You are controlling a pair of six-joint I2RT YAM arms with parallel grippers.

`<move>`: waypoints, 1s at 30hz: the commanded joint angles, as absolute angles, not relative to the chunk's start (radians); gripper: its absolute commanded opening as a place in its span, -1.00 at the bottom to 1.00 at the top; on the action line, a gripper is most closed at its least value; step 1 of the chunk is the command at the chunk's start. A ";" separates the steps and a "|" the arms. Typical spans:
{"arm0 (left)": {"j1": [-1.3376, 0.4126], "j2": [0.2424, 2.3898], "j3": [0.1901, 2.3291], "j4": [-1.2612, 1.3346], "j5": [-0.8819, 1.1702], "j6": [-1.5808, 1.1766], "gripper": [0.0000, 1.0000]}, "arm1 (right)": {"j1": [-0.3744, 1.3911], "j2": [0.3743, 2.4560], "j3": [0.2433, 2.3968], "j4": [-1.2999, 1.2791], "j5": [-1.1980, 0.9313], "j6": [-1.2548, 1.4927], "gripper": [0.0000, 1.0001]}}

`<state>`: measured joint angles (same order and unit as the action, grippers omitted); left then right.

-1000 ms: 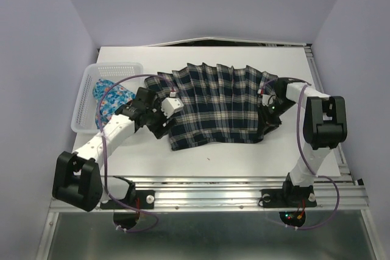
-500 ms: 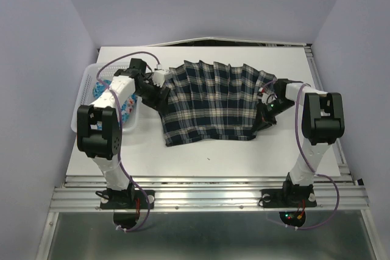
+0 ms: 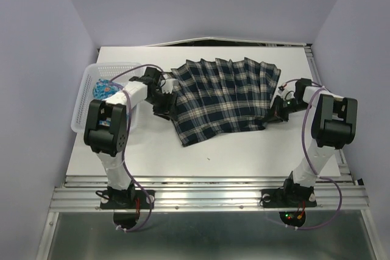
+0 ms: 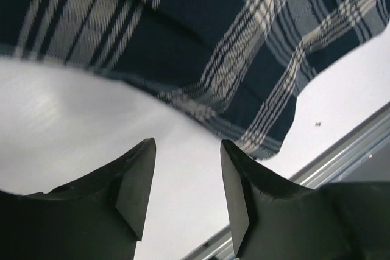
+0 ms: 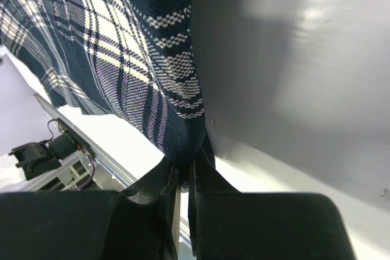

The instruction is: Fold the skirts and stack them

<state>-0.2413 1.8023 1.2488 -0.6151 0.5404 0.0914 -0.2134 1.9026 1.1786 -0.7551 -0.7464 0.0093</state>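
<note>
The plaid skirt (image 3: 222, 98) lies spread across the middle of the table, pleats fanned toward the back. My right gripper (image 3: 275, 111) is at its right edge, and in the right wrist view the gripper (image 5: 186, 162) is shut on a fold of the plaid skirt (image 5: 122, 47). My left gripper (image 3: 166, 103) sits at the skirt's left edge. Its wrist view shows it (image 4: 187, 144) open over bare table, with the skirt's hem (image 4: 201, 59) just ahead and nothing between the fingers. The blue floral skirt (image 3: 105, 87) lies in the basket.
A white lattice basket (image 3: 116, 65) stands at the table's left edge, right beside the left arm. The white table (image 3: 244, 150) ends in a metal rail at the front. Walls close in on the left, right and back.
The right gripper has shut on the skirt's right edge and drawn it toward the back. The left arm has folded back, bringing its narrowing gripper to the skirt's left edge. The skirt has shifted and turned.
</note>
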 commanded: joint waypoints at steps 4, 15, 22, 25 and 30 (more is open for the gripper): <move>-0.313 2.032 1.489 -0.405 0.485 -0.061 0.04 | -0.207 1.911 1.147 -0.724 -0.778 0.018 -0.99; -0.230 1.868 1.435 -0.409 0.505 -0.058 0.60 | -0.207 1.902 1.143 -0.673 -0.830 0.051 -0.99; -0.222 1.697 1.189 -0.380 0.451 -0.141 0.62 | -0.207 1.919 1.132 -0.693 -0.888 0.032 -0.99; -0.216 1.719 1.137 -0.344 0.474 -0.190 0.51 | -0.207 1.917 1.134 -0.715 -0.900 0.023 -0.99; -0.213 1.782 1.114 -0.282 0.540 -0.248 0.40 | -0.207 1.902 1.137 -0.741 -0.908 0.020 -0.99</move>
<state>-0.2161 1.7527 1.1355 -0.3279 0.4847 -0.1844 -0.2100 1.9324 1.1358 -0.7067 -0.8665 0.0380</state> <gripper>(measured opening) 0.710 0.068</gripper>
